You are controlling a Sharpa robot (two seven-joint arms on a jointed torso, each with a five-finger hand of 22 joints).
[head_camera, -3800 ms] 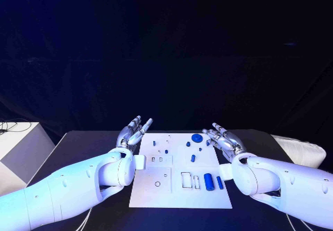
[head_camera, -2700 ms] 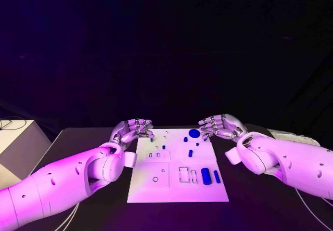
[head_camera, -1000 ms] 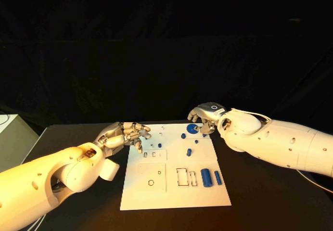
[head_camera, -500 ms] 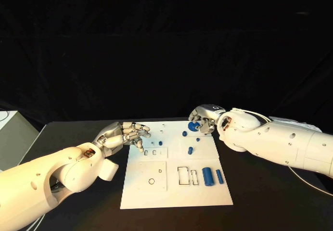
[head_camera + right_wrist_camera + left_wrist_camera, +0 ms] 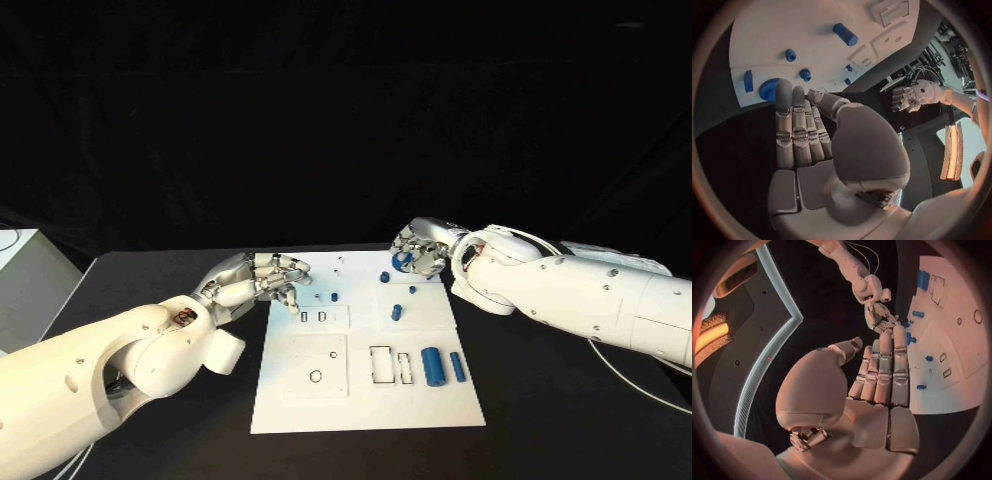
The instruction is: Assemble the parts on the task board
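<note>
left hand [image 5: 267,281]: at the white board's [image 5: 332,400] far-left corner, about 10 o'clock from its middle. fingers curled down over the edge; nothing seen between them, so it reads as partly open and empty, though i cannot tell if a fingertip touches the board.
board: lies flat in the middle of the black tabletop [image 5: 548,400], long side running away from the robot.
small pegs: short blue pegs, one [image 5: 333,297] just beside the left fingers, another [image 5: 395,312] near the middle.
near pieces: a thick blue cylinder [image 5: 433,365] and a thin blue bar [image 5: 457,366] lie at 4 o'clock, beside empty rectangular slots.
blue gear [image 5: 402,261]: at the far-right corner, about 1 o'clock; the wrist view shows its toothed rim [image 5: 768,89].
right hand [image 5: 423,248]: bent over the gear, fingers close together with tips at its rim; whether it grips or merely touches, i cannot tell.
step: likely the first pick, the gear.
next move: a firm hold, then a straight lift.
</note>
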